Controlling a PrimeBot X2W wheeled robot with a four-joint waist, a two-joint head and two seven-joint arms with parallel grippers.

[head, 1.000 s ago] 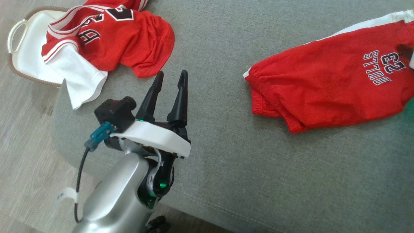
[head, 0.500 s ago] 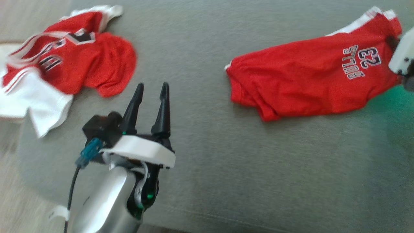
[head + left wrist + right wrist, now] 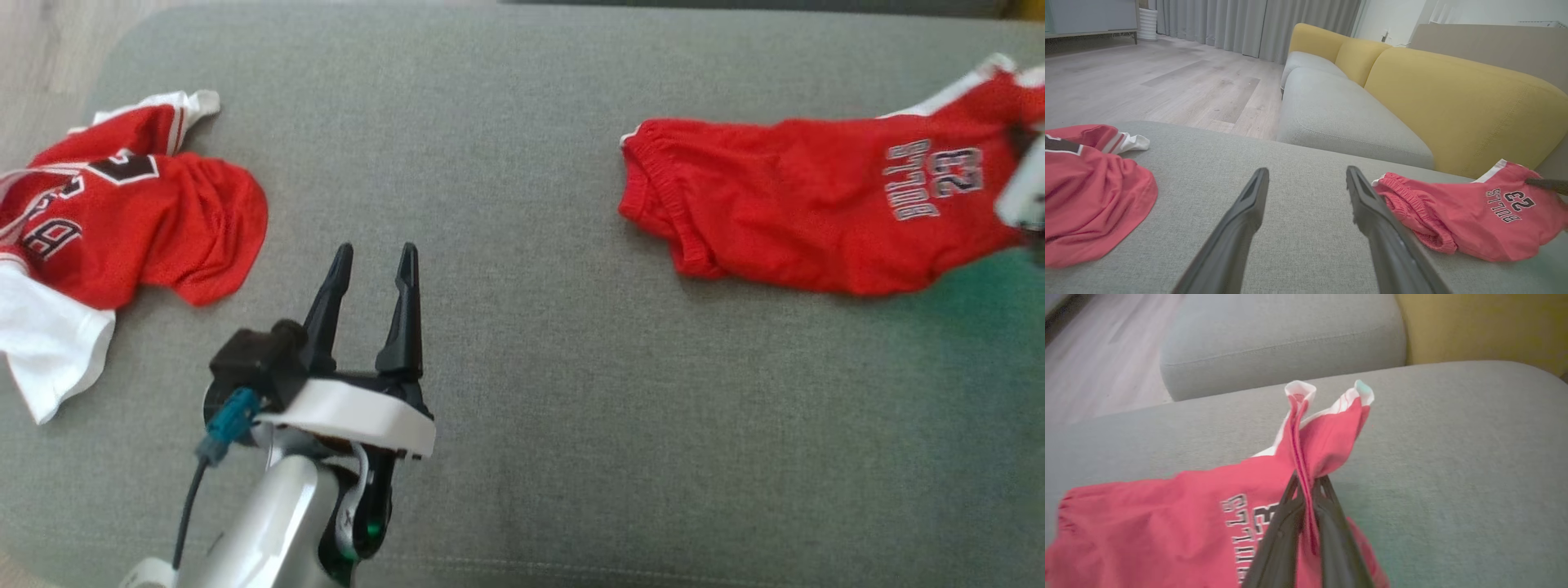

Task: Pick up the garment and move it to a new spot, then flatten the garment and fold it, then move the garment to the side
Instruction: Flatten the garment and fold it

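Well, from the head camera, the red shorts (image 3: 816, 212) lie lengthwise across the grey cushion (image 3: 522, 392), their far end at the right gripper (image 3: 1024, 188). The left wrist view shows the left gripper (image 3: 1306, 179) spread wide and empty, with the waistband off to its right. The right wrist view shows the right gripper (image 3: 1306, 482) clamped on the raised hem, so it is the nearer arm

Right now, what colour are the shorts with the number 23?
Red shorts with white trim; best seen in the head view.
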